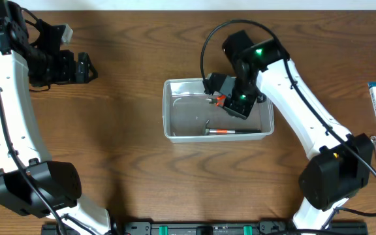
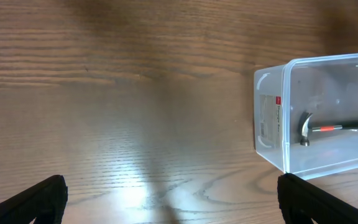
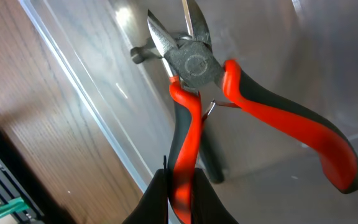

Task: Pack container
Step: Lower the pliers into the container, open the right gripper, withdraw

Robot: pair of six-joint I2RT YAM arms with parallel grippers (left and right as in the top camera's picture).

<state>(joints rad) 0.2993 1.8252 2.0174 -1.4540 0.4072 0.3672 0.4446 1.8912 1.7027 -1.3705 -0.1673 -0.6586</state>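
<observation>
Since the next move pretty much hangs on where the container (image 1: 170, 117) is relative to me, here's the layout: it sits in the middle of the table (image 1: 129, 163), long axis running left-right in the overhead view, and it's directly below my right gripper (image 1: 219, 98). So I reckon the way in is just down, with no sideways travel. A hammer (image 1: 230, 131) lies flat inside along the near wall, handle parallel to the tub's long side, head at the left end. I'm holding side cutters (image 3: 194, 62) over the far-middle part of the tub, and my right gripper (image 3: 179, 186) is clamped on only one of the red-and-grey handles, so the other handle splays out free. Their long axis runs out along my fingers, with the nose pointing away from my wrist at a slant toward the tub floor. Can't tell if the nose is touching anything yet. My left gripper (image 2: 173, 202) is spread wide with nothing in it, well off to the left of the tub, so the right arm is clearly the nearer one for this
</observation>
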